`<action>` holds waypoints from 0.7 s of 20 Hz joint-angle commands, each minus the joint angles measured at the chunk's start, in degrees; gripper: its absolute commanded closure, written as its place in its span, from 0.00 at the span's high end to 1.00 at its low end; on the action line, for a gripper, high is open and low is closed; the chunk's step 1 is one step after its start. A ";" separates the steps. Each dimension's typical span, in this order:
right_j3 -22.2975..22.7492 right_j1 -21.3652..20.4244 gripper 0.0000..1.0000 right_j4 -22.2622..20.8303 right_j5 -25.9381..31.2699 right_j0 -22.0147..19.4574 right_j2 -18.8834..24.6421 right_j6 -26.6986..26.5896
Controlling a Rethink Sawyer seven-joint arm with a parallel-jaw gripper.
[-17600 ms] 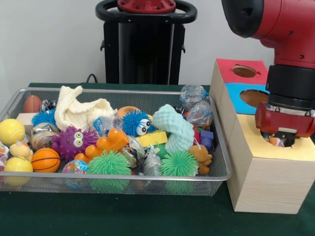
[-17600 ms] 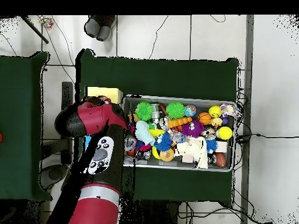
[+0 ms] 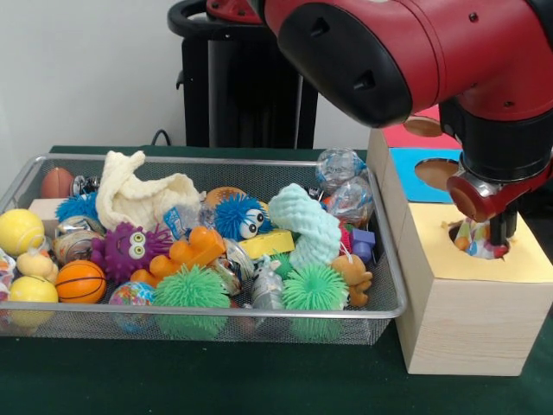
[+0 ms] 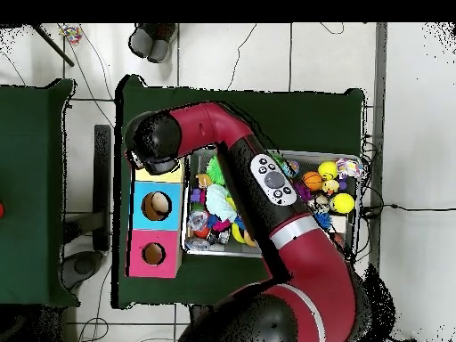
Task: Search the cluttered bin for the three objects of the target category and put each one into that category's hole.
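Note:
My gripper (image 3: pixel 499 232) hangs slightly tilted over the round hole (image 3: pixel 467 235) in the yellow-faced wooden box (image 3: pixel 471 298). It is shut on a bunch of white polka-dot cloth (image 3: pixel 475 240), which sits in the hole's mouth. The wire-mesh bin (image 3: pixel 216 161) stands left of the box, full of toys. A second dotted bundle (image 3: pixel 130 294) seems to lie at the bin's front left. In the overhead view the arm's wrist (image 4: pixel 153 142) covers the gripper and most of the yellow box (image 4: pixel 162 175). Another dotted cloth shows on the floor at that view's top left.
The blue-faced box (image 3: pixel 428 169) and the red-faced box (image 3: pixel 415 134) stand behind the yellow one. The bin holds a cream knitted cloth (image 3: pixel 138 194), spiky rubber balls, yellow balls, a mint knitted piece (image 3: pixel 307 226) and foil wrappers. The arm (image 4: pixel 267 187) crosses over the bin (image 4: pixel 189 245).

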 commanded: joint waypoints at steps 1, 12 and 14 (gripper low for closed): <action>-10.57 9.57 0.00 -13.43 -6.00 -4.30 -11.52 -8.67; -16.88 11.25 0.00 -15.68 -1.64 -5.39 -8.59 -17.88; -17.93 11.86 0.00 -16.00 -1.33 -5.65 -7.52 -20.05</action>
